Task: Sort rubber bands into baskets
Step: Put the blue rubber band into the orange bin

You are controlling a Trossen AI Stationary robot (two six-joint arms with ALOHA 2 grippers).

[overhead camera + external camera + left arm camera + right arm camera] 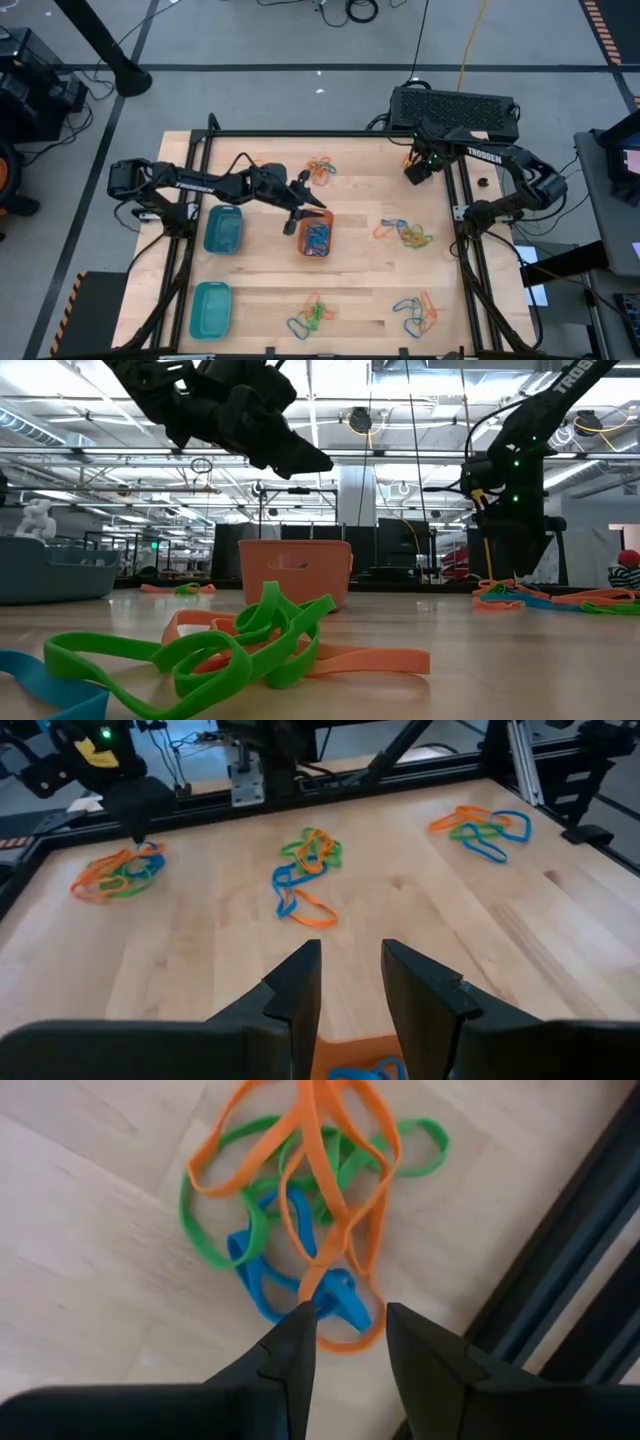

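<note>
Left gripper (297, 207) hangs above the orange rounded-rectangular plastic basket (316, 235), fingers parted by a narrow gap with nothing between them in the left wrist view; likely placed there because that basket, already holding a tangle of blue bands, is the drop point. Its fingers point across the table toward the right side. Nearest the low camera, a heap of thin green and orange rubber loops (250, 645) lies flat on the wooden table (360, 270), sprawling sideways with no clear long axis. Two teal rectangular plastic baskets (223, 229) sit on the left side, one behind the other, long axes running front to back. Farther off, the right gripper (343, 1342) is low over the far-corner cluster of orange, green and blue bands (310, 1210), fingers slightly apart and straddling an orange loop, not visibly pinched, probably lining up a pick. More clusters lie at mid-right (405, 233) and along the near edge (415, 313).
</note>
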